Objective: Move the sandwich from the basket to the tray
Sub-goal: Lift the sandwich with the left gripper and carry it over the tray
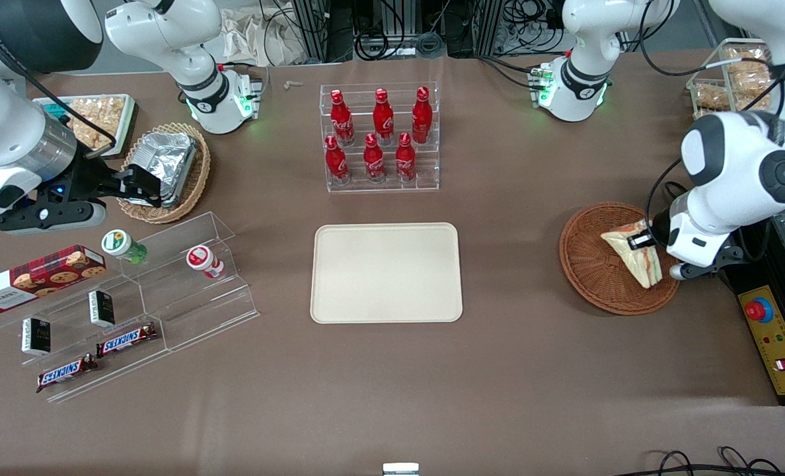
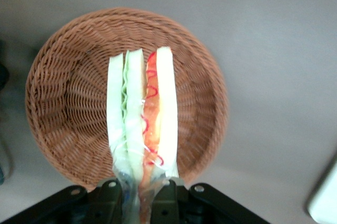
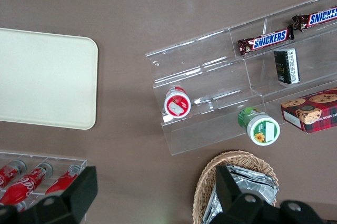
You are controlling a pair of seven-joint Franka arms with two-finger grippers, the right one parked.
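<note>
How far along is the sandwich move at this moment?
Done: the left arm's hand has reached the basket and, in the wrist view, its fingers are shut on the sandwich.
In hand: the sandwich is gripped but still over the basket.
Left: carrying it to the tray, which holds nothing yet, and releasing it.

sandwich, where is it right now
The sandwich is in the air above the reddish-brown wicker basket toward the working arm's end of the table, gripped by the left gripper at one end; the cream tray sits apart, unoccupied.
</note>
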